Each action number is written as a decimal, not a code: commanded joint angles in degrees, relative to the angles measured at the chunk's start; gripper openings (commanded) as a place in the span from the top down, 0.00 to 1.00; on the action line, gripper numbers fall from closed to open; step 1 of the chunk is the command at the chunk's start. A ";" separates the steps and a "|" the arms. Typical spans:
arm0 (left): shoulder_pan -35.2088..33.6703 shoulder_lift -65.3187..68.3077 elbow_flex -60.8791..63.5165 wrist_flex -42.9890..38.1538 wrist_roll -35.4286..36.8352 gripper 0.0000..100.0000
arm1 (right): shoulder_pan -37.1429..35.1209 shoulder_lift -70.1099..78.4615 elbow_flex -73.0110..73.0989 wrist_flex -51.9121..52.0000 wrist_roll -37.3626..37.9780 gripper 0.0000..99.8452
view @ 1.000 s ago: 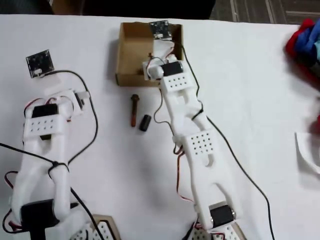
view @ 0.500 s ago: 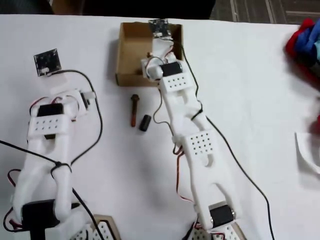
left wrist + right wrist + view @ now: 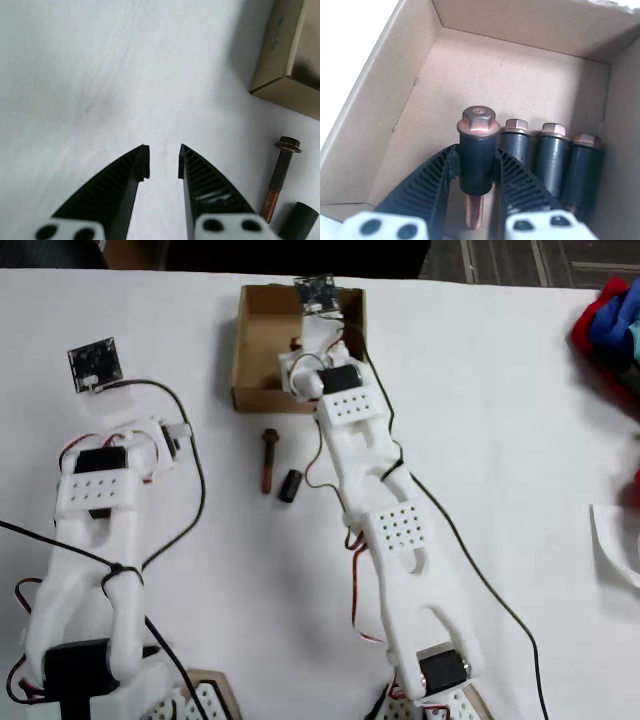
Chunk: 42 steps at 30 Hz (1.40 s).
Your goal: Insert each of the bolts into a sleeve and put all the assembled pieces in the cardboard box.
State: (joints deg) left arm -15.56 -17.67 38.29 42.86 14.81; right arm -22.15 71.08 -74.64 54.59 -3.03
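My right gripper (image 3: 476, 172) hangs inside the cardboard box (image 3: 395, 95), shut on an assembled bolt-and-sleeve (image 3: 477, 160) held upright. Three assembled pieces (image 3: 552, 155) lie side by side on the box floor just beside it. On the table in front of the box (image 3: 255, 350) a loose bolt (image 3: 268, 459) and a black sleeve (image 3: 290, 485) lie close together; the same bolt (image 3: 281, 175) and sleeve (image 3: 300, 220) appear in the left wrist view. My left gripper (image 3: 162, 161) is open over bare table, to the left of them, holding nothing.
White tabletop all round. Coloured cloth (image 3: 610, 325) lies at the far right edge, and a white object (image 3: 615, 540) sits lower on the right. Cables trail from both arms across the table.
The left arm shifted slightly toward the box and the bolt. The right arm edged a little farther into the box with its piece.
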 commanded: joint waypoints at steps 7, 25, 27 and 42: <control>0.35 -0.53 -1.80 -1.05 -0.62 0.88 | -0.40 1.54 -1.49 -0.84 0.26 0.98; 0.35 -0.53 -1.89 -1.05 -0.62 0.88 | -0.40 1.45 -1.76 -1.01 -0.09 0.82; 0.35 -0.53 -1.89 -1.05 -0.62 0.88 | 0.04 1.54 -4.13 -0.84 0.00 0.84; 0.53 -0.62 -1.98 -1.05 -0.62 0.88 | 7.96 -1.54 -20.84 19.82 -0.26 0.97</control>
State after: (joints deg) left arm -15.56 -17.67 38.29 42.86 14.81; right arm -15.47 73.54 -93.01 67.78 -2.95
